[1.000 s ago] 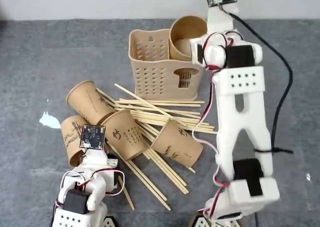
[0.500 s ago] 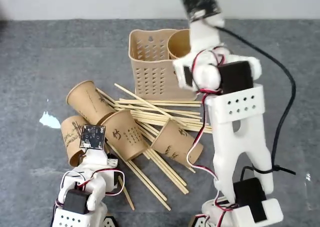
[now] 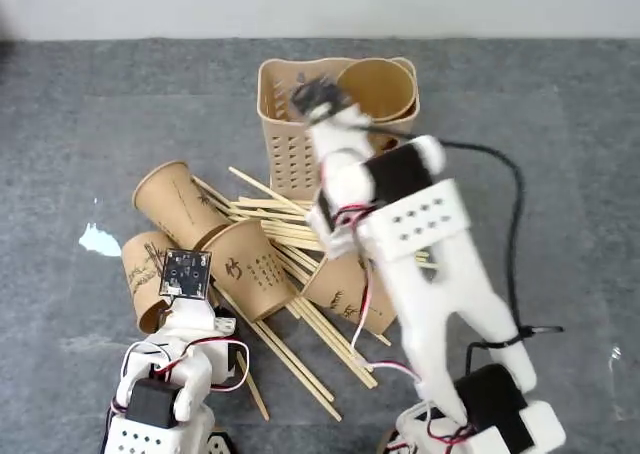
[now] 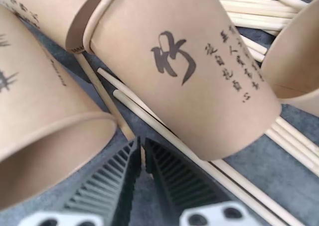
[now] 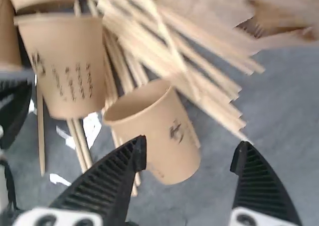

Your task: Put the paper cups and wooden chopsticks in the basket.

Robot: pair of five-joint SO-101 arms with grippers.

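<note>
Entry: pick of the loose cup (image 5: 154, 131), as judged from the layout.

Right gripper (image 5: 193, 144): released, jaws spread wide, hanging above the loose cup, which lies on its side mid-table on the chopsticks (image 3: 310, 329), mouth toward the table's left edge.
Left gripper (image 4: 142, 146): jaws all but together, low at the table's near left corner beside the left cups (image 3: 180, 199). A chopstick end runs up to the gap; a pinch cannot be confirmed.
Basket (image 3: 290, 124): upright toward the table's (image 3: 80, 124) far edge, holding a stowed cup (image 3: 378, 86).

Handling notes:
- Take the loose cup across its body, one jaw either side, not by the rim. Thin paper is likely to crush, so a light close should do.
- Come straight down; the cup may roll on the sticks beneath.
- Keep jaw tips clear of the chopsticks, or one may lift along.
- Carry high over the basket wall and drop it into the stowed cup or beside it.

Not determinable:
- Arm covers part of the loose cup and basket front in the high view.
- Chopstick count; the pile overlaps.
- Room left in the basket.
- Cup ends cut off in the left wrist view.
</note>
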